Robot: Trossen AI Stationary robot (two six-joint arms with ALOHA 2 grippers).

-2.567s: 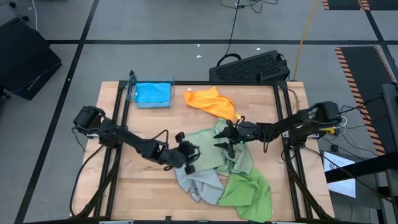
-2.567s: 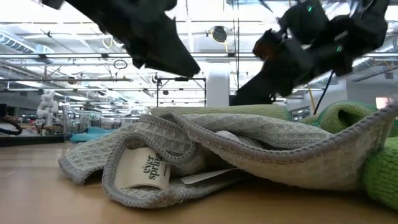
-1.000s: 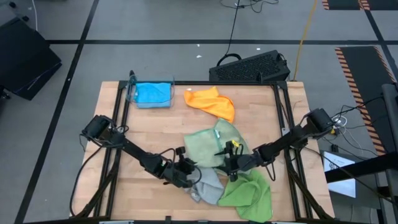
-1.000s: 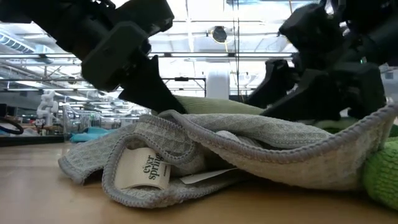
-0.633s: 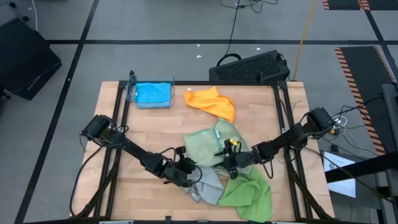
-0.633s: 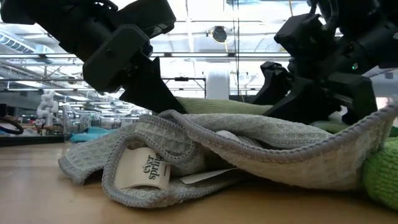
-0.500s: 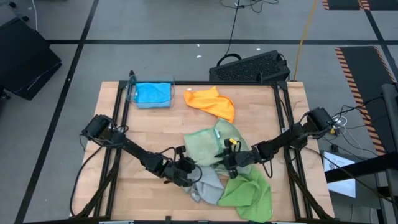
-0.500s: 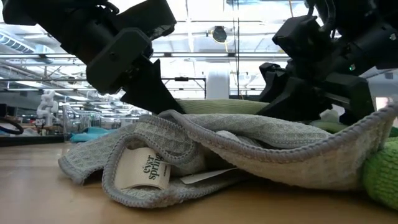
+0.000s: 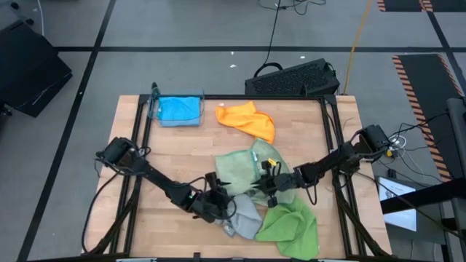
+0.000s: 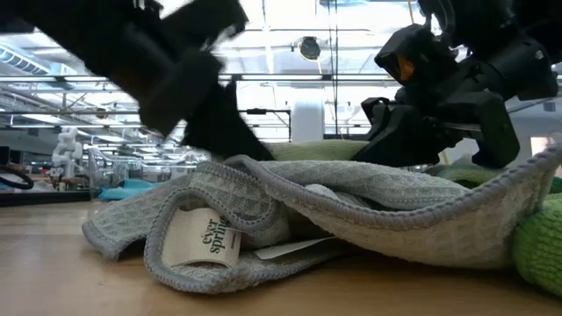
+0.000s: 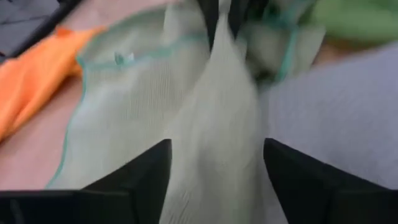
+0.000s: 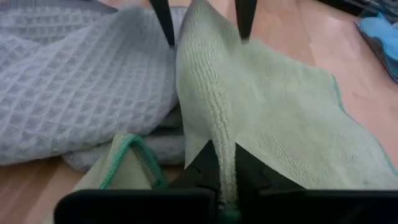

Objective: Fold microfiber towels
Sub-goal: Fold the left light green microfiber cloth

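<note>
Your right gripper (image 12: 225, 163) has its jaws pinched on the sage green towel (image 9: 237, 171), probably to spread it; left gripper (image 11: 214, 168) jaws open beside it.

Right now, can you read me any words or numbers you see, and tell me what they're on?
"ever spring": on the white tag sewn to the light grey towel, low view.
A second white tag under that towel's fold: no print visible.
Nothing else is readable.
</note>
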